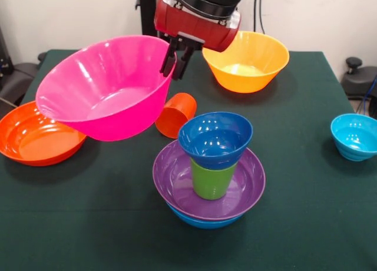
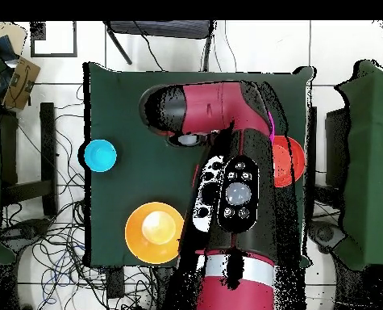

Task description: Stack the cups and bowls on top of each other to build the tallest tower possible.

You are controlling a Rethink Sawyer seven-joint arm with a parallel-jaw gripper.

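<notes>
The pincer (image 1: 175,63) is clamped on the rim of the large glossy pink plastic bowl (image 1: 106,88), its dark fingers (image 1: 169,65) straddling the bowl's wall at the edge that faces the tower. The pink bowl hangs in the air, tilted, its mouth turned up and toward the camera of the front view, clear of the dark green counter (image 1: 306,212).

The tower (image 1: 211,168) is the landmark. It stands in the front view below the pincer and toward the picture's right. It is built of a blue plastic bowl (image 1: 203,221) at the bottom, a wide purple plastic bowl (image 1: 177,177) nested in it, a lime green plastic tumbler (image 1: 211,179) upright in the purple bowl, and a small ribbed dark blue bowl (image 1: 215,138) seated on the tumbler.

The coming move turns on this offset. The pink bowl's body hangs away from the tower, on the far side of the grip point from it, so its centre, not the pincer, has to come over the small dark blue bowl. It should probably be levelled too.

Beyond the tower from the camera, between it and the pink bowl, an orange plastic tumbler (image 1: 175,115) lies on its side. The overhead view hides the tower under the arm.
</notes>
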